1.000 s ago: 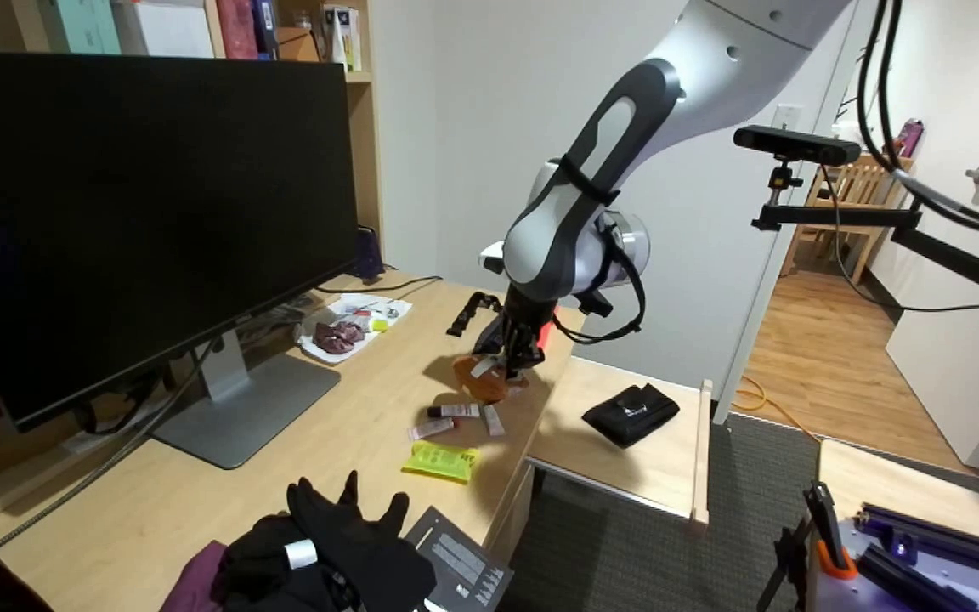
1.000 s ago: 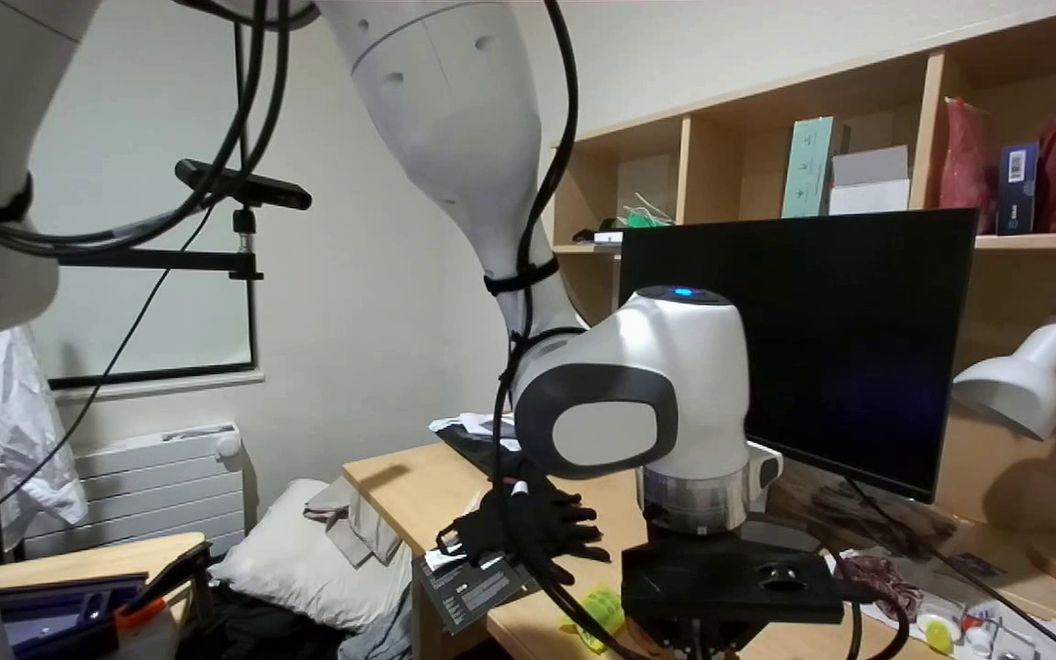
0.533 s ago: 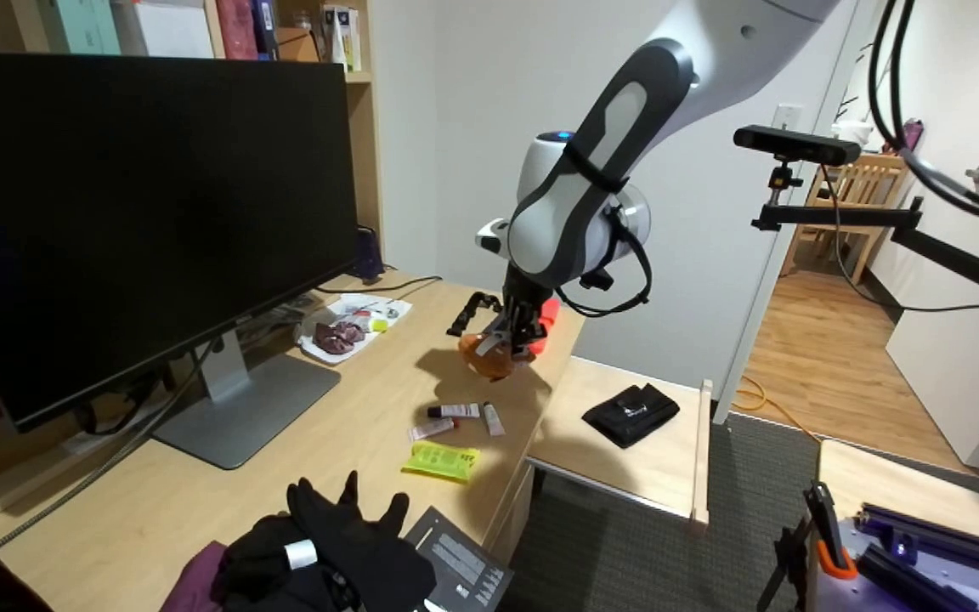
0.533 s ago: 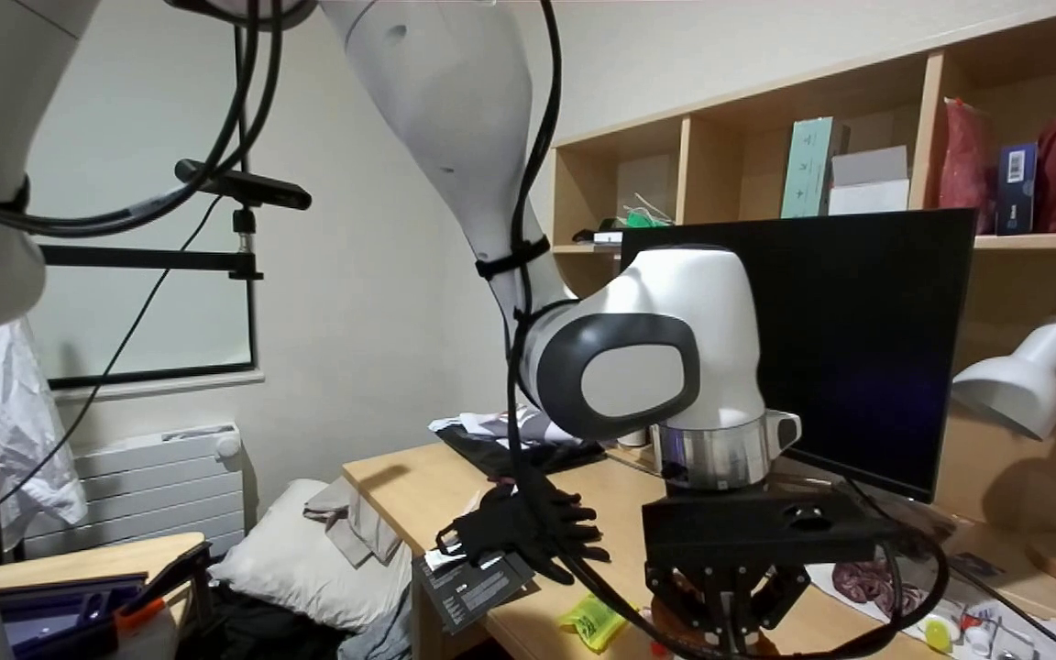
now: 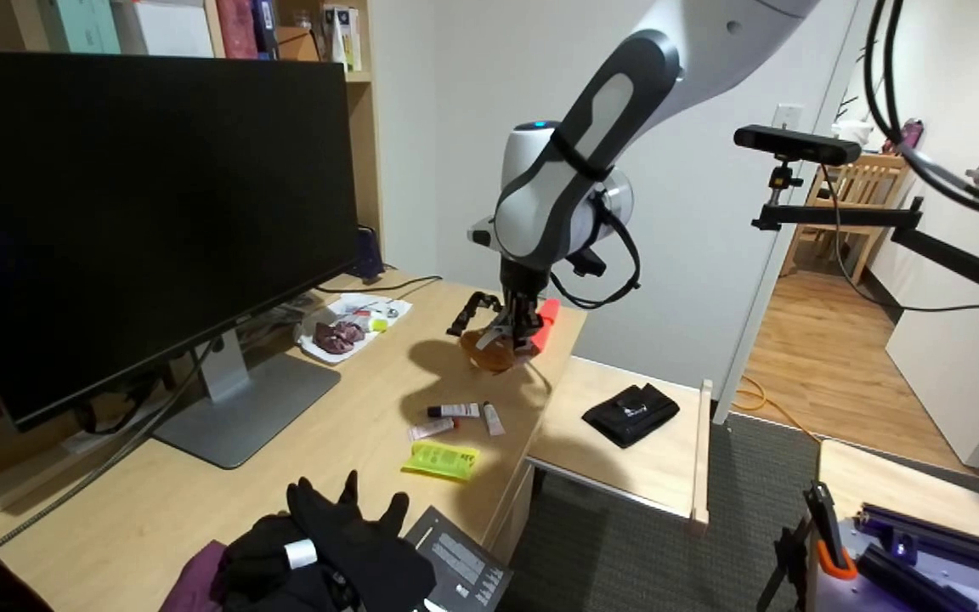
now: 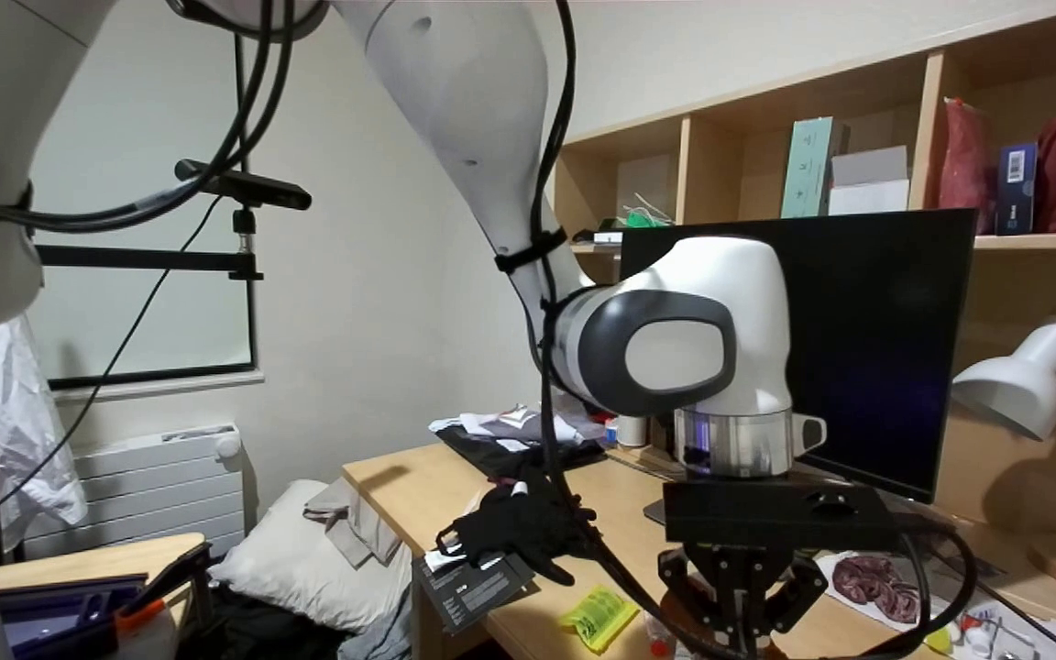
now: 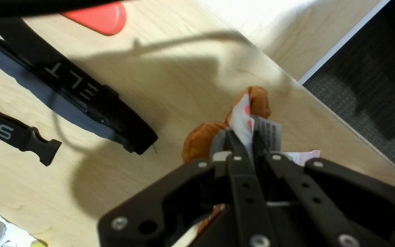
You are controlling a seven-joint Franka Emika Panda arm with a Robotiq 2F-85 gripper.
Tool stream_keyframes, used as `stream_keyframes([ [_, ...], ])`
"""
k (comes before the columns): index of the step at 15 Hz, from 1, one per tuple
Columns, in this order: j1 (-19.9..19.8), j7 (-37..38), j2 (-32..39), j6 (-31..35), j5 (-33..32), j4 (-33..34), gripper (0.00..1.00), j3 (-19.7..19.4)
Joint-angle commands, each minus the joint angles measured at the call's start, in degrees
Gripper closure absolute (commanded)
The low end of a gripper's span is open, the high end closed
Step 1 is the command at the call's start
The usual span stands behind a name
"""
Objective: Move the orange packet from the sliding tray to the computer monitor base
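- In the wrist view, the gripper (image 7: 246, 141) is seen at the lower right with its fingers brought together, and the orange packet (image 7: 201, 141) is pinched between them by a white part with pink spots (image 7: 242, 116)
- In an exterior view, the orange packet (image 5: 488, 351) is shown near the middle of the frame, over the desk (image 5: 370, 404); whether the desk is touched cannot be told
- In an exterior view, the orange packet (image 6: 680, 610) is mostly hidden by the gripper at the lower right
- The monitor base (image 5: 270, 410) is placed at the lower left, well apart from the orange packet
- The sliding tray (image 5: 659, 472) is seen right of centre, with a black pouch (image 5: 630, 415) laid on it
- Below the orange packet, three small tubes (image 5: 455, 410) are laid close together, with a yellow packet (image 5: 441, 461) just beneath
- At the bottom, black gloves (image 5: 358, 540) are set partly over a dark printed card (image 5: 464, 561)
- In the wrist view, a black strap (image 7: 81, 85) with white lettering is shown at the upper left, below a red object (image 7: 105, 19)
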Motion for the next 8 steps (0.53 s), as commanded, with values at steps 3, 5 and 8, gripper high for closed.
stream_keyframes([
  [3, 2.8, 6.1, 4.3, -5.5, -1.6, 11.1, 0.93, 0.4],
  [5, 3.9, 8.3, 7.0, -4.8, -1.7, 14.3, 0.93, 0.6],
  [8, 5.6, 11.7, 10.5, -5.0, -1.8, 18.1, 0.94, 1.2],
])
